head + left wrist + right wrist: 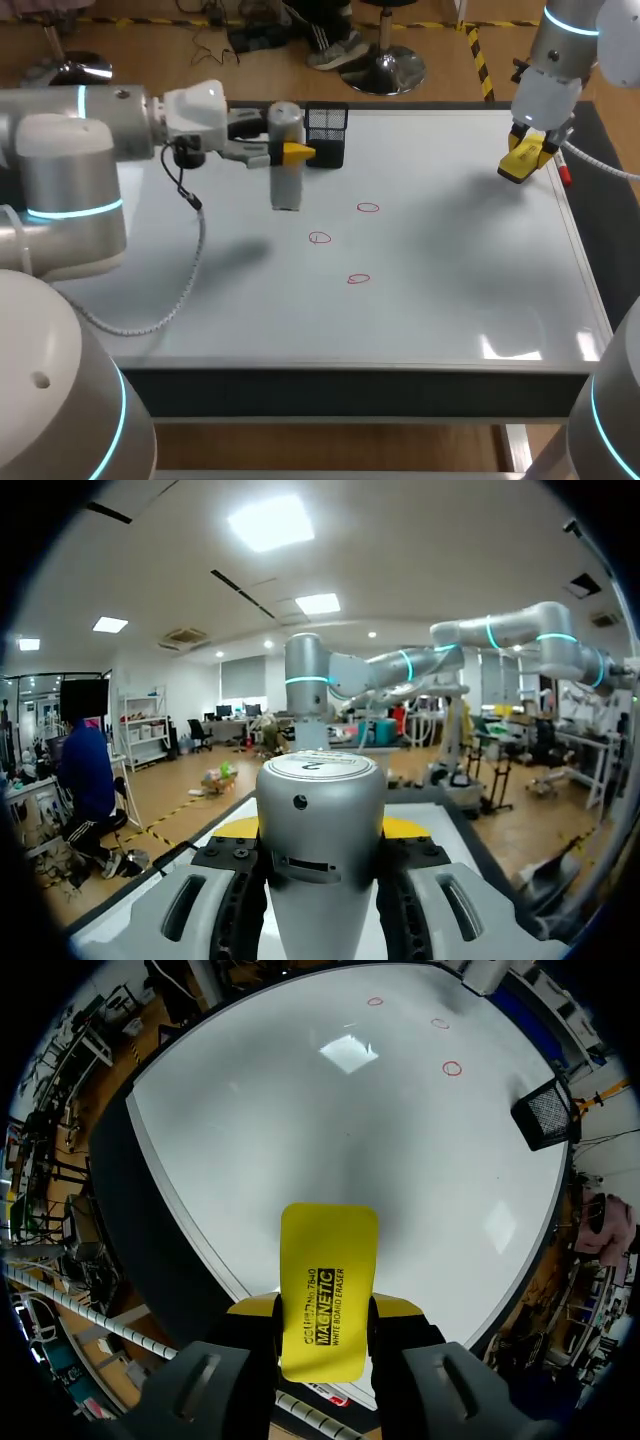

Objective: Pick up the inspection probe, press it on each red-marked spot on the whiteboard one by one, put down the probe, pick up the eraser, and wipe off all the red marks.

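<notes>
Grey probe (pixel 286 187) in left pincer (pixel 289 151) | yellow eraser (pixel 328 1250) in right pincer (pixel 325 1310)

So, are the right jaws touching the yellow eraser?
Touching. The right wrist view shows the eraser pinched between the right jaws, one pressing against each long edge.

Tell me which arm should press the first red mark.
Left. Its jaws are shut on the probe, which hangs just behind the three red marks. The right arm holds the eraser at the whiteboard's right edge, farther from the marks.
</notes>
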Robot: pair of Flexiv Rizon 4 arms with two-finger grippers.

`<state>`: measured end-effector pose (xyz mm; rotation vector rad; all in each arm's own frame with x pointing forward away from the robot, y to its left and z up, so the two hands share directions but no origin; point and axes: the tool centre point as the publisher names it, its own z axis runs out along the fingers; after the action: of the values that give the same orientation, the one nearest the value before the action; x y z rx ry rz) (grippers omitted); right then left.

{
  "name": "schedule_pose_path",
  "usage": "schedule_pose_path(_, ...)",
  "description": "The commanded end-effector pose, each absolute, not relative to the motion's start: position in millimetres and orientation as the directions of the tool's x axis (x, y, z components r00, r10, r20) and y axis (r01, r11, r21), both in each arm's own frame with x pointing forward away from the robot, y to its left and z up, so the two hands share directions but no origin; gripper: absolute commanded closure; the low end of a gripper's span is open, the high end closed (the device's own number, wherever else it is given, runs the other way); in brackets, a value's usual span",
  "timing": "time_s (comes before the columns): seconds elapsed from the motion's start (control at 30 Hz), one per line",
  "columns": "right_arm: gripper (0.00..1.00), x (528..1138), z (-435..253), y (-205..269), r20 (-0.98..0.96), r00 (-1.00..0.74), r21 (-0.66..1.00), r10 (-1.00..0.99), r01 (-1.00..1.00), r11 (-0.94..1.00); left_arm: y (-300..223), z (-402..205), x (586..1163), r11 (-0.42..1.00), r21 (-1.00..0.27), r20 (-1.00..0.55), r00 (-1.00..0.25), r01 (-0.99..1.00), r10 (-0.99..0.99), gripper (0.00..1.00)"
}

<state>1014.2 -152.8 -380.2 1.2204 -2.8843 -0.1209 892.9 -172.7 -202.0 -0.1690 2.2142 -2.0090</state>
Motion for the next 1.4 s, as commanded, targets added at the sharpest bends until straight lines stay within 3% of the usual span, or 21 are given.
schedule_pose_path(0.03, 1.0, 1014.5, -379.5, -153.3, -0.021, -0.695, 0.073, -0.718, -0.718, 0.693, -186.5, -214.8, 891.8, 0.094, -0.995, -0.025, -0.988, 0.011, -0.151, 1.0)
schedule_pose_path(1.4, 1.0, 1014.5, -379.5, -153.3, -0.021, -0.695, 0.073, -0.718, -0.718, 0.693, -223.7, -279.6, 896.7, 0.082, -0.995, 0.042, -0.995, -0.049, -0.086, 1.0)
